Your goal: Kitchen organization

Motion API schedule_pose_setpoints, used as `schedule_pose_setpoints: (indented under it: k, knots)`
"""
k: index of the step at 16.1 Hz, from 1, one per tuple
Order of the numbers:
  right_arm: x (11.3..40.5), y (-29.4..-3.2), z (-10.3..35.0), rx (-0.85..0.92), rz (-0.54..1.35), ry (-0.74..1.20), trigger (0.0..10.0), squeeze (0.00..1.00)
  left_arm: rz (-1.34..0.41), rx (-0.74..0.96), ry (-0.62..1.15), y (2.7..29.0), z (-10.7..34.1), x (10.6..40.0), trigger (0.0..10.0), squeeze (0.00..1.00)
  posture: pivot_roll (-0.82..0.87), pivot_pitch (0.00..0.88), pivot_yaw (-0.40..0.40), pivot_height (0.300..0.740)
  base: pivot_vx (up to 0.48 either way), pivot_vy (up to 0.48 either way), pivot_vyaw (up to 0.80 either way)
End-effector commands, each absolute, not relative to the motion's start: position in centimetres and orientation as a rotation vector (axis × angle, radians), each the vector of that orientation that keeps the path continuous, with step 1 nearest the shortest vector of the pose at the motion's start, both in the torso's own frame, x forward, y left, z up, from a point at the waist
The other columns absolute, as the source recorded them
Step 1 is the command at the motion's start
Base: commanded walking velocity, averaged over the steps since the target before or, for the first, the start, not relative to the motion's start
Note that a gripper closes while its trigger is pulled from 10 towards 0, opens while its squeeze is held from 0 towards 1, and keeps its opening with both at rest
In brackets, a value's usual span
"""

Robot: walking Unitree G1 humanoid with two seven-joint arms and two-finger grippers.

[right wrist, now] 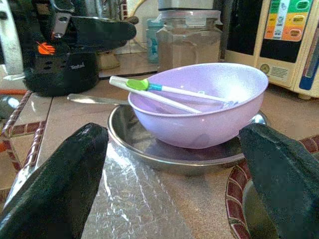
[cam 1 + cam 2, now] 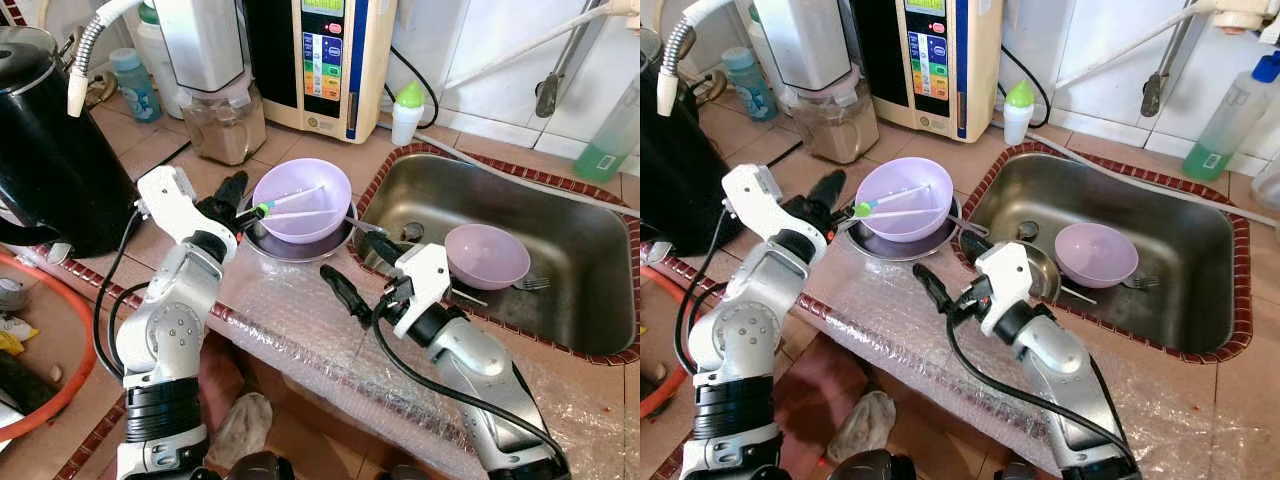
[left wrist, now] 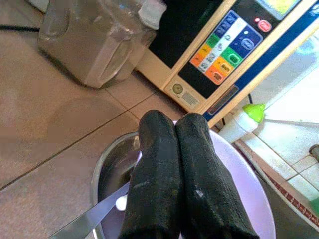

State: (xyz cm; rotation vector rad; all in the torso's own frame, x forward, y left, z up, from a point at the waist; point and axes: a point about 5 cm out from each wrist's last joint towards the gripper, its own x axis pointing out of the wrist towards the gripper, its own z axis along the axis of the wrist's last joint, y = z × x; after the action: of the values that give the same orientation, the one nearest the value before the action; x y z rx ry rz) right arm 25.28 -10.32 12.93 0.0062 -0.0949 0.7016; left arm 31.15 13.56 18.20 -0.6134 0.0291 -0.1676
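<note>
Lilac bowl (image 2: 300, 199) holding chopsticks (image 1: 164, 92) sits in steel dish (image 1: 169, 154); my left gripper (image 3: 174, 164) closed beside it, right gripper (image 2: 352, 268) open.

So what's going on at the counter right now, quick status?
Left gripper shut, at purple bowl rim. Right gripper open, facing bowl. Bowl sits in steel plate, chopsticks inside. Second purple bowl in sink.

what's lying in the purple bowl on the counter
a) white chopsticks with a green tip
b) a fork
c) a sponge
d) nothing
a: white chopsticks with a green tip lie across the bowl, which sits on a steel plate by the sink.
</note>
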Motion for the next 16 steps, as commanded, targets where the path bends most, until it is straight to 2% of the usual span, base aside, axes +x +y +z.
schedule_pose_setpoints:
  k: [1,4,5,6,9,11,16]
  knots:
    - [25.3,-10.6,12.8,0.006,0.691,-0.09,10.0,0.0,-0.182,-0.571,-0.012,13.5,19.4,31.2,0.0,0.0,-0.02,0.02,0.07,0.74,0.0,0.0,0.0]
    - [25.6,-10.6,12.8,0.003,0.688,-0.09,10.0,0.0,-0.173,-0.561,-0.04,14.0,19.9,31.5,0.0,0.0,-0.03,0.012,0.071,0.74,0.0,0.0,0.0]
    - [25.6,-10.7,12.8,0.002,0.685,-0.091,10.0,0.0,-0.146,-0.55,-0.051,14.5,19.8,31.4,4.9,0.0,-0.03,0.011,0.073,0.74,0.0,0.0,0.0]
    - [25.6,-10.8,12.8,0.001,0.678,-0.089,10.0,0.0,-0.08,-0.627,-0.037,15.5,18.8,31.2,10.0,1.0,-0.03,0.012,0.071,0.74,0.0,0.0,0.0]
    - [25.4,-10.7,12.5,0.004,0.682,-0.081,10.0,0.0,-0.004,-0.758,-0.029,16.5,17.2,30.7,10.0,1.0,-0.03,0.012,0.07,0.74,0.0,0.0,0.0]
    - [25.3,-10.6,12.4,0.005,0.687,-0.079,10.0,0.0,-0.019,-0.793,-0.024,16.5,16.8,30.3,10.0,1.0,-0.02,0.014,0.068,0.74,0.0,0.0,0.0]
    - [25.2,-10.5,12.3,0.001,0.692,-0.075,10.0,0.0,-0.162,-0.896,0.057,14.1,15.3,28.8,10.0,1.0,-0.02,0.022,0.063,0.74,0.0,0.0,0.0]
